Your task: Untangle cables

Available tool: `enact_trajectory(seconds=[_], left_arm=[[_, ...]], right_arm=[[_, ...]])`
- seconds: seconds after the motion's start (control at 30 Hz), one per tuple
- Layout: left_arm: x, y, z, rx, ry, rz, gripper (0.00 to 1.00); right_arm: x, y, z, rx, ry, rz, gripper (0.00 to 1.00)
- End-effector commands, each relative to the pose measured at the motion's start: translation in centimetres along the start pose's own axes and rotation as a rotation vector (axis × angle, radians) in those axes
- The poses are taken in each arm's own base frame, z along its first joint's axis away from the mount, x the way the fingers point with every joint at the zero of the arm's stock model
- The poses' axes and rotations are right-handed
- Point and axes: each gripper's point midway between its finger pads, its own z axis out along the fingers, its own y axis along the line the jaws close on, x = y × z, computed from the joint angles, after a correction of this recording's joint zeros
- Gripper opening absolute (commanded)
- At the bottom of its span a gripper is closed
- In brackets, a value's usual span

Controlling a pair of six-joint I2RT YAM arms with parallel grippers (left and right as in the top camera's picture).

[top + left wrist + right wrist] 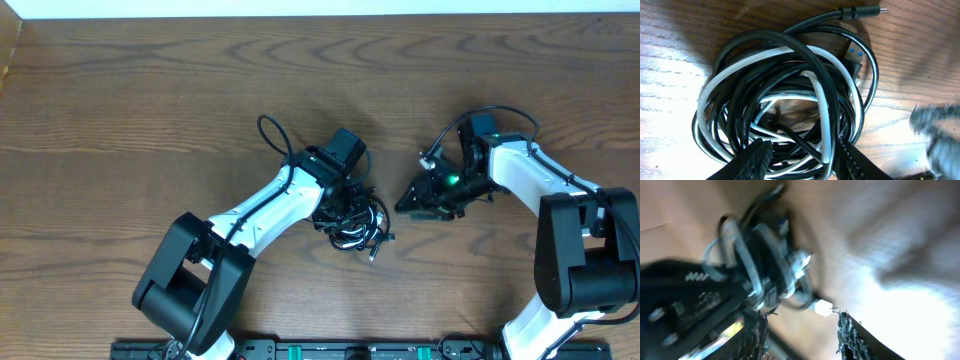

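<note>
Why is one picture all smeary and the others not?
Right wrist view: smeared, probably motion blur, with bright glare on the table. Left wrist view: the cables are sharp, with a white glare patch on the table left of them. Overhead view: sharp and evenly lit, only soft shadows.

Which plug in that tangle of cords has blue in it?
The wide flat black plug at the upper right of the black-and-white cable coil; the slim round black plug above it shows only a metal tip.
</note>
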Motion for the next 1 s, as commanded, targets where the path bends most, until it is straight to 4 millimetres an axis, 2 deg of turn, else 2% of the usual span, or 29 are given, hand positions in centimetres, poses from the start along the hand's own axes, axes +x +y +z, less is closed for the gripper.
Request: enact_trajectory(seconds=[0.0,0.27,0.57,0.63,0.7,0.77,0.9,0.97], left_arm=[[0.3,0.2,-0.1,0.001,0.009,0.019,0.45],[0.2,0.2,-0.1,0.000,0.008,0.019,0.45],[-0.7,-0.9,-0.1,0.044,-0.030,0.014,0.45],[-0.8,-1.1,-0.2,0.051,-0.035,-0.003,0.45],[-0.9,-1.2,-0.2,0.056,-0.039,-0.005,0.40],[-0.9,-1.2,-0.2,0.056,-0.039,-0.005,0.32],[-0.9,-1.2,-0.2,0.053,-0.037,-0.006,0.20],[-0.9,-1.2,-0.2,0.053,-0.037,-0.006,0.19]], right_arm=[[1.3,2.9,0.0,-0.175,0.055,-0.039,0.43],[2.4,3.8,0.2,-0.210,0.097,-0.026,0.42],[4.4,5.2,2.2,-0.184,0.178,-0.076,0.38],[4.8,5.4,2.6,-0.177,0.194,-0.090,0.34],[5.0,5.5,2.9,-0.167,0.204,-0.103,0.23],[5.0,5.4,3.3,-0.146,0.202,-0.124,0.04],[4.5,4.5,3.7,-0.081,0.185,-0.137,0.01],[4.2,4.0,3.8,-0.048,0.171,-0.128,0.01]])
